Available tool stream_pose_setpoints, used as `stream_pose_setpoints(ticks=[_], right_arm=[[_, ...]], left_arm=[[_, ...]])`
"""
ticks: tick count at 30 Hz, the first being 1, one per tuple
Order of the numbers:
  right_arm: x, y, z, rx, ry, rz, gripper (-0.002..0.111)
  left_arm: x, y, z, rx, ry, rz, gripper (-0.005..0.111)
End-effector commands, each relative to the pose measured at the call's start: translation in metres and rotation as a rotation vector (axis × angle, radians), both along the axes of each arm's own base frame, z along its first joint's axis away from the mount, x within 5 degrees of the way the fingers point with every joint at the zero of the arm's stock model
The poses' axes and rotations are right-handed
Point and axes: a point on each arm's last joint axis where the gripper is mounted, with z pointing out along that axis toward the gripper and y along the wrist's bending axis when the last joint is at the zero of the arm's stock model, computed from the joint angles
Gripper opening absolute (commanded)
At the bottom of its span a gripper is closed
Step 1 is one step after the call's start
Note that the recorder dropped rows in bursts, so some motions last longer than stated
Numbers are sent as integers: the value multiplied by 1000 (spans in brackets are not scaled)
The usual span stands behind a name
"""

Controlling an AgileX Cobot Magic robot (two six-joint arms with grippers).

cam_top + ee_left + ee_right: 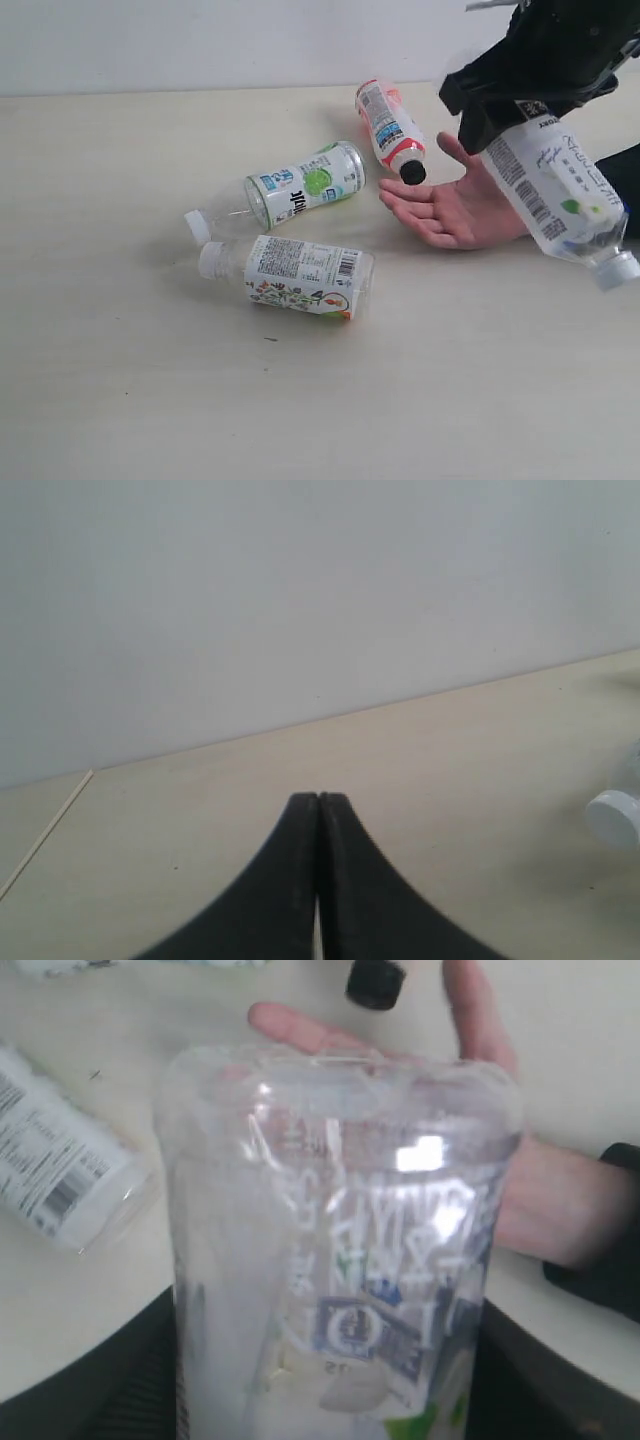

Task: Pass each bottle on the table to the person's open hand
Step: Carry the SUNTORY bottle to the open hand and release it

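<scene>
1. Gripping the base end of the white-and-blue-label bottle (pixel 555 185), the right gripper (pixel 505 115) holds it tilted with its white cap lowest, over the wrist side of the person's open hand (pixel 455 210). Whether the bottle touches the hand is hard to tell.
2. The hand lies palm up on the table (pixel 120 400).
3. The black-capped bottle (pixel 390 128) lies just beyond the hand's fingers, its cap near the fingertips.
4. The lime-label bottle (pixel 300 187) lies apart from the hand, off its fingertip side.
5. The floral-label bottle (pixel 300 275) lies on that same side of the hand, nearer the camera.
6. The left gripper (pixel 318 810) has its jaws pressed together on nothing. A white cap (pixel 615 818) shows at the right edge of its wrist view, well away from the hand.
</scene>
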Motion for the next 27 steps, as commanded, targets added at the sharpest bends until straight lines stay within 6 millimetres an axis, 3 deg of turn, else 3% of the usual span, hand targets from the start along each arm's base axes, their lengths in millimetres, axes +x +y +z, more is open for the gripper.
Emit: stream_pose_setpoints(ticks=[1, 7, 11, 21, 27], right_arm=[[27, -10, -22, -14, 15, -57, 0], [56, 3, -85, 31, 108, -71, 0], [65, 5, -113, 17, 141, -75, 0], [73, 5, -124, -7, 98, -70, 0], [75, 5, -136, -13, 113, -71, 18]], left_arm=[[0, 0, 0, 1, -8, -5, 0], [0, 0, 0, 1, -8, -5, 0], [0, 0, 0, 1, -8, -5, 0], [0, 0, 0, 1, -8, -5, 0], [0, 0, 0, 1, -8, -5, 0]])
